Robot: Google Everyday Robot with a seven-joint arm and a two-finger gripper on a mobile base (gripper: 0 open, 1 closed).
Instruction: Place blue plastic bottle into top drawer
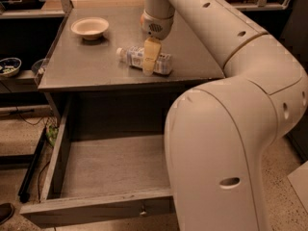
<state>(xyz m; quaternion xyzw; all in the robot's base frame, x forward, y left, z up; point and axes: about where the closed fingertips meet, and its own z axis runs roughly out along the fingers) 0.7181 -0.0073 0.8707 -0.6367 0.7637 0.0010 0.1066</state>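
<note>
The blue plastic bottle [131,57] lies on its side on the grey countertop [82,69], its white cap pointing left. My gripper [150,64] reaches down from above towards the middle of the bottle and covers part of its label. The top drawer [96,210] is pulled wide open below the countertop. It has nothing in it, and its small metal knob [143,209] shows on the front panel.
A cream bowl [90,27] stands at the back left of the countertop. A sliver of an orange [143,18] shows behind my wrist. My bulky white arm [231,129] fills the right side and overhangs the drawer's right part. A small dish [9,65] sits on a low shelf at left.
</note>
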